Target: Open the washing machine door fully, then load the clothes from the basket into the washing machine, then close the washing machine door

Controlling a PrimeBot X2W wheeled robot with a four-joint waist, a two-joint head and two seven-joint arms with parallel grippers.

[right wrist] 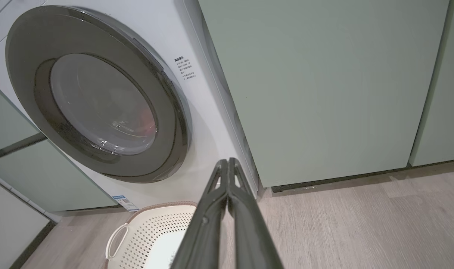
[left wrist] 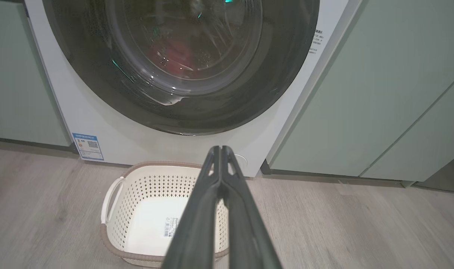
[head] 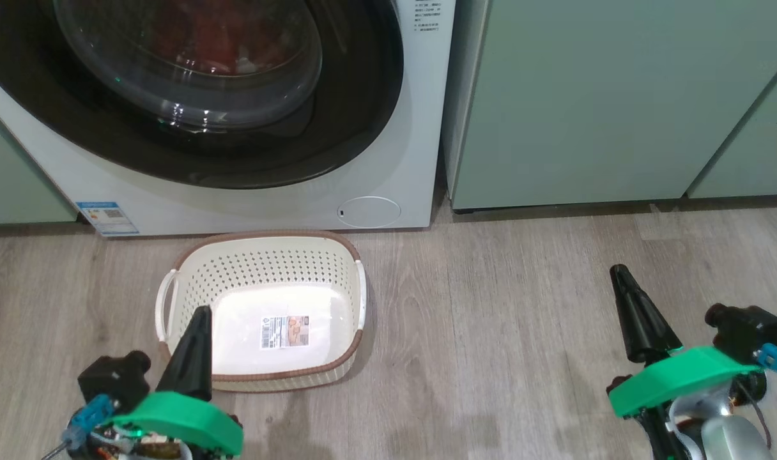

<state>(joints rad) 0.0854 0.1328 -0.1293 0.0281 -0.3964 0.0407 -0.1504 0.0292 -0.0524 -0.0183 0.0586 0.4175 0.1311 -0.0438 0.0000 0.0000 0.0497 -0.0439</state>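
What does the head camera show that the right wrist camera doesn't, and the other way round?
Head view adds the left gripper, shut, and the round flap low on the washing machine. Right wrist view adds the whole circle of the washing machine door, top rim included. Both share the closed door, red clothes behind its glass, the basket on the floor and the shut right gripper.

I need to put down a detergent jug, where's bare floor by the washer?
Widest: floor before the cabinets, between basket and right claw. A smaller patch lies left of the basket. The basket holds just a sticker. Tight: the strip between basket and washer.
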